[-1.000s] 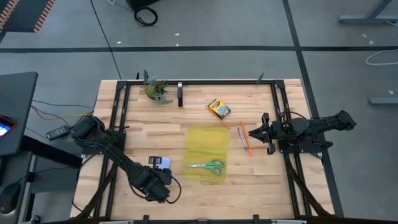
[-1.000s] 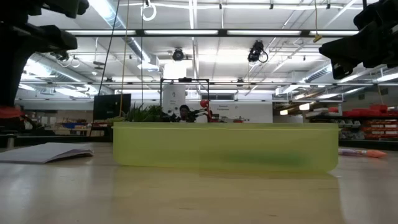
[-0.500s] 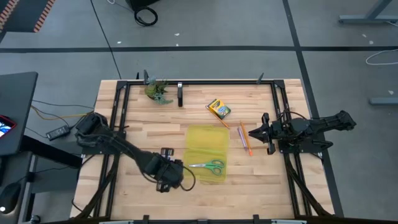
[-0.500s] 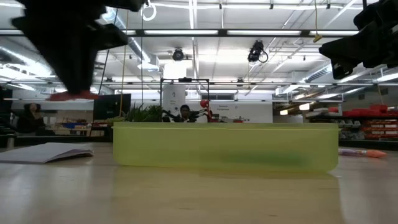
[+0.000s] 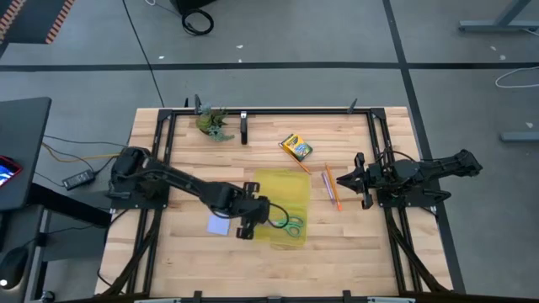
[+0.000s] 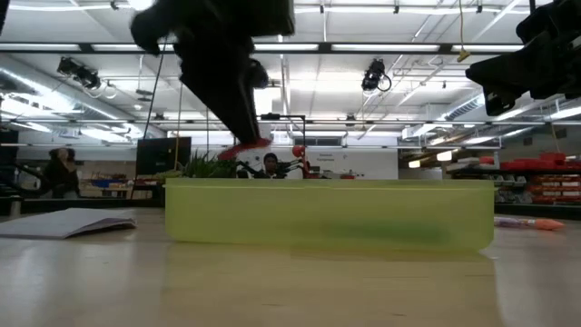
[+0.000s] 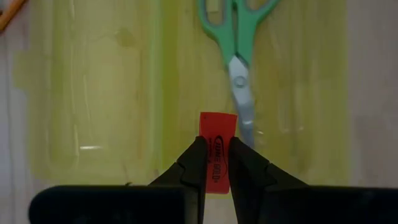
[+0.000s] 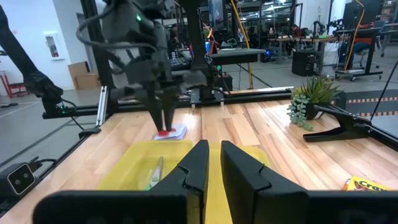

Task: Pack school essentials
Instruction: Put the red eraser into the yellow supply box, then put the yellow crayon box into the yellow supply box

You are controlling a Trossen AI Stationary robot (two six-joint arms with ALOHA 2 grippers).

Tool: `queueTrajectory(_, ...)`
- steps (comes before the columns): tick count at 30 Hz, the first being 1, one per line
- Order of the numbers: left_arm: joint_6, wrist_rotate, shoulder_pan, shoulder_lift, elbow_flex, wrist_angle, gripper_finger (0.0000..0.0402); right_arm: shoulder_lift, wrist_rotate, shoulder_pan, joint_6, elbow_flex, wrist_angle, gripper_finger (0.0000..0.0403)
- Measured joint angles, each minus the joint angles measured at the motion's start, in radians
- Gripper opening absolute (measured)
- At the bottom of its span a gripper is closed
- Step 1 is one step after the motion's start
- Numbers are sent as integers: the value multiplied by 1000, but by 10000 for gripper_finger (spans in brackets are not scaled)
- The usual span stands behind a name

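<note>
At centre frame, the left hand [image 7: 211, 163] pinches the small, light red eraser [image 7: 217, 151] by its flat sides; the grip looks firm.

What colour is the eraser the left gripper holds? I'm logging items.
Red, with dark print; the eraser shows best in the left wrist view.

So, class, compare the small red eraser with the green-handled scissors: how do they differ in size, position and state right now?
The small red eraser is pinched between the left gripper's fingers and held in the air over the translucent yellow case; the green-handled scissors lie flat inside that case, untouched.
The eraser is a short red block; the scissors are far longer, with metal blades.
Both are over or in the same case.
</note>
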Motion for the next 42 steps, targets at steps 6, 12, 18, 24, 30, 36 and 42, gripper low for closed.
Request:
queueTrajectory(6,63,21,28,88,0,53,57,0,0,0,0,0,-1,51)
queueTrajectory(12,66,35,38,133,-2,51,54,0,0,0,0,0,-1,51)
queueTrajectory(18,49,37,36,140,-4,53,79,0,0,0,0,0,-1,51)
queueTrajectory(24,9,33,37,140,-6,47,129,0,0,0,0,0,-1,51)
queueTrajectory(30,2,33,37,140,-6,36,181,0,0,0,0,0,-2,51)
queueTrajectory(36,6,32,38,140,19,-12,200,0,0,0,0,0,-2,51)
queueTrajectory(42,29,32,43,127,54,-51,192,0,0,0,0,0,-2,51)
